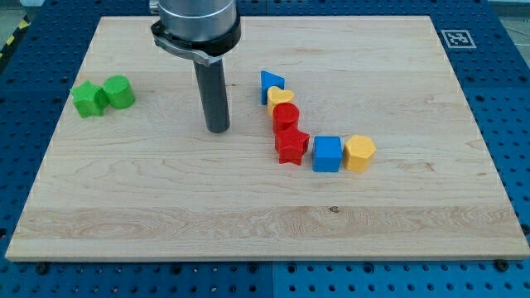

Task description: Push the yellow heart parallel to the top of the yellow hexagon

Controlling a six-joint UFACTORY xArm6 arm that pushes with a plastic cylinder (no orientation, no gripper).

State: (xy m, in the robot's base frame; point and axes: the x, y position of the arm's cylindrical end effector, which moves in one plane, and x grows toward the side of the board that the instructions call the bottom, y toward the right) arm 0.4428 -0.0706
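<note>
The yellow heart (281, 97) lies just right of the board's middle, touching the blue triangle (270, 84) above it and the red round block (286, 116) below it. The yellow hexagon (359, 153) sits lower and to the right, next to the blue cube (327, 153). My tip (217, 128) stands on the board to the left of the heart, well apart from it, about level with the red round block.
A red star (291, 146) lies below the red round block, left of the blue cube. A green star (87, 98) and a green round block (119, 92) sit together at the view's left. The wooden board (265, 240) rests on a blue pegboard.
</note>
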